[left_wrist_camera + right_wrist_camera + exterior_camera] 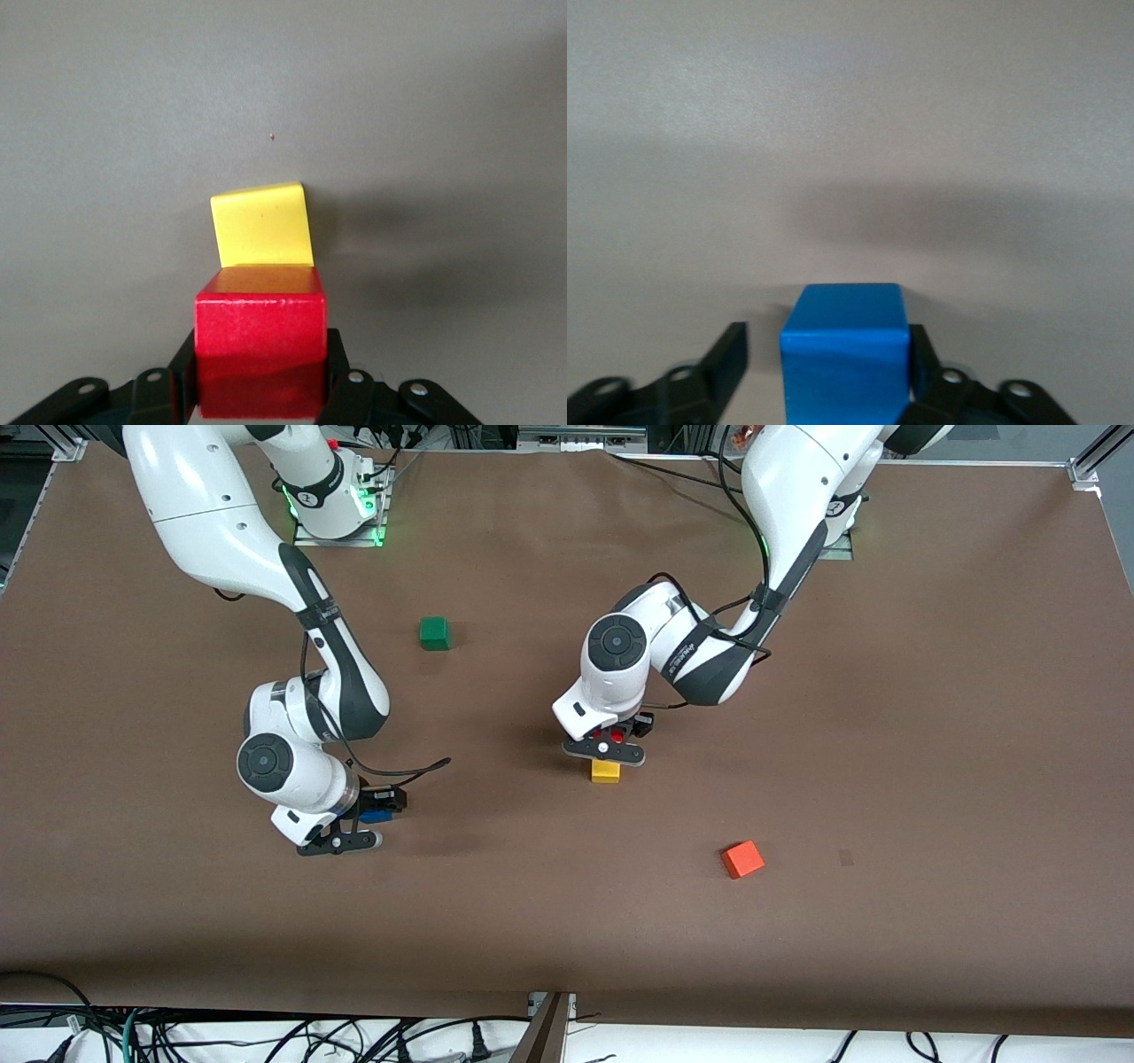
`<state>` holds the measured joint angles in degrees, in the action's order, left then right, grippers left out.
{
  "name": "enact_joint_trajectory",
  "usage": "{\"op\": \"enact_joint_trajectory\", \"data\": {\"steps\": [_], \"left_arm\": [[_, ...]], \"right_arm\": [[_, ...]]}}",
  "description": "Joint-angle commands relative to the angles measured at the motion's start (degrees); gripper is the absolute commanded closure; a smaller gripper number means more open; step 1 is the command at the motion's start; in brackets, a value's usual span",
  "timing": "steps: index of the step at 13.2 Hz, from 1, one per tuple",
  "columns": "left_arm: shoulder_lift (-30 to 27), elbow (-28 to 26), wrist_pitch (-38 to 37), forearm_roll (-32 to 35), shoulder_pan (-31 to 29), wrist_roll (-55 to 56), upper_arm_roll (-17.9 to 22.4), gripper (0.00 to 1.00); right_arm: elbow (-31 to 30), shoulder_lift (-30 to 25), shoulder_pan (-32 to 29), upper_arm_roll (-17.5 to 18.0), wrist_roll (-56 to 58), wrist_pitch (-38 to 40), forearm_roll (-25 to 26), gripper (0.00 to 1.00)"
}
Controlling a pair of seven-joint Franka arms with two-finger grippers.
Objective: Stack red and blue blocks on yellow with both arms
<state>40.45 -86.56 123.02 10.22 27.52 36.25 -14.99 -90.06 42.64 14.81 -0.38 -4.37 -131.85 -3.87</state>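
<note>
My left gripper (606, 751) is shut on the red block (260, 341) and holds it just over the yellow cube (606, 772) near the table's middle. In the left wrist view the yellow cube (262, 227) shows right under the red block, slightly turned against it. My right gripper (354, 831) is low at the right arm's end of the table, open around the blue block (376, 815). In the right wrist view the blue block (845, 354) stands on the table between the fingers (731, 350), touching one and with a gap to the other.
A green cube (434, 633) sits nearer the robots' bases, between the two arms. An orange cube (742, 859) lies nearer the front camera, toward the left arm's end. The brown table (930, 779) has open room around both.
</note>
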Motion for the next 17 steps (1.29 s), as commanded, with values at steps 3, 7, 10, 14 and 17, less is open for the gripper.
{"op": "enact_joint_trajectory", "data": {"steps": [3, 7, 10, 14, 17], "left_arm": [[3.58, 4.65, -0.32, 3.05, 0.86, 0.84, 0.49, 1.0], [4.02, 5.26, 0.47, 2.96, 0.78, 0.84, 0.66, 0.99], [4.29, 5.7, 0.47, 2.96, 0.78, 0.84, 0.84, 0.99], [4.81, 6.4, 0.55, 2.96, 0.78, 0.75, 1.54, 0.98], [4.9, 6.4, 0.55, 2.87, 0.86, 1.19, 1.45, 0.93]], "right_arm": [[-0.82, -0.97, -0.31, 0.11, 1.56, -0.07, -0.35, 0.62], [3.3, -2.21, 0.22, 0.11, 0.77, 8.7, -1.22, 0.62], [7.78, -2.73, 2.67, 0.29, -3.61, 13.79, -1.31, 0.62], [16.14, -2.12, 8.55, 0.29, -14.85, 21.28, -1.66, 0.62], [17.46, -1.94, 9.54, 0.29, -16.19, 20.94, -2.02, 0.61]]}}
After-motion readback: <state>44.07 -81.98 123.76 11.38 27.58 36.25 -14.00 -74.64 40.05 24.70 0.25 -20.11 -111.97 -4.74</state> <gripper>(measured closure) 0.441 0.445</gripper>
